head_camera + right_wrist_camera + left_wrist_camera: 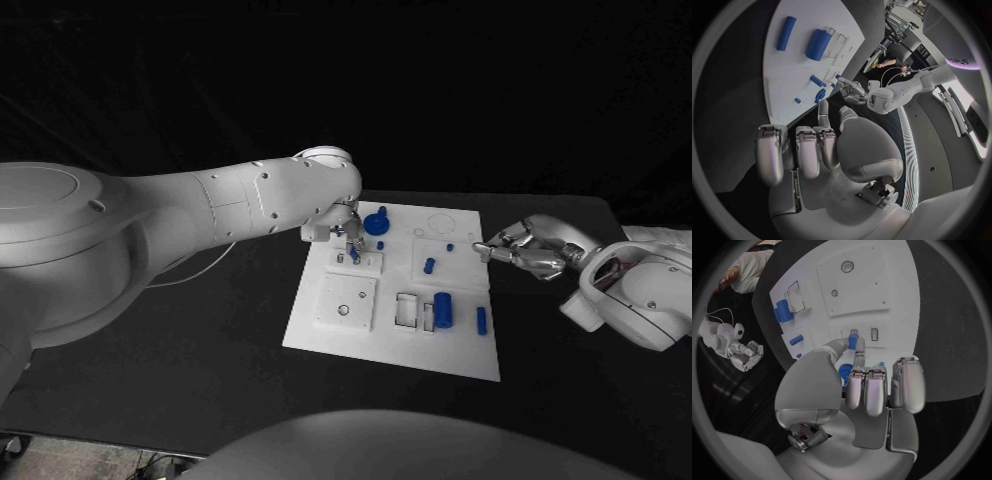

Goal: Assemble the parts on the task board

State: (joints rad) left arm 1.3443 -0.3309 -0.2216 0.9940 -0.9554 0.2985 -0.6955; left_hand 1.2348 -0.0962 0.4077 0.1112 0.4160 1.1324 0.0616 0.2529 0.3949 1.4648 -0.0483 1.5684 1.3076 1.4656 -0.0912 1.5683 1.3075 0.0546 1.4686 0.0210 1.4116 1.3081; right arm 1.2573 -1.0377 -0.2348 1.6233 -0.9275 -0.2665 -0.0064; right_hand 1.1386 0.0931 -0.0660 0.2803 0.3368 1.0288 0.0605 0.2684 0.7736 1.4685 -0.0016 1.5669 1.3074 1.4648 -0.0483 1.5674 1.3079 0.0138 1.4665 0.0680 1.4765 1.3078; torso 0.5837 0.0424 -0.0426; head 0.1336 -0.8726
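Note:
The white task board (pixel 378 330) lies mid-table. My left hand (pixel 340 228) hangs over its far left corner and pinches a small blue peg (pixel 852 343) between thumb and a finger, tip down at an oblong block with small holes. A round blue knob (pixel 376 222) stands just beside that hand. A short blue peg (pixel 430 265), a thick blue cylinder (pixel 444 310) and a slim blue rod (pixel 482 320) lie on the board's right half. My right hand (pixel 522 250) hovers off the board's right edge, fingers curled in, holding nothing.
A square plate with two round holes (pixel 346 302) and rectangular pockets (pixel 410 311) take up the board's near part. Black table (pixel 216 330) surrounds the board. A thin white cable (pixel 188 275) trails on the table at the left.

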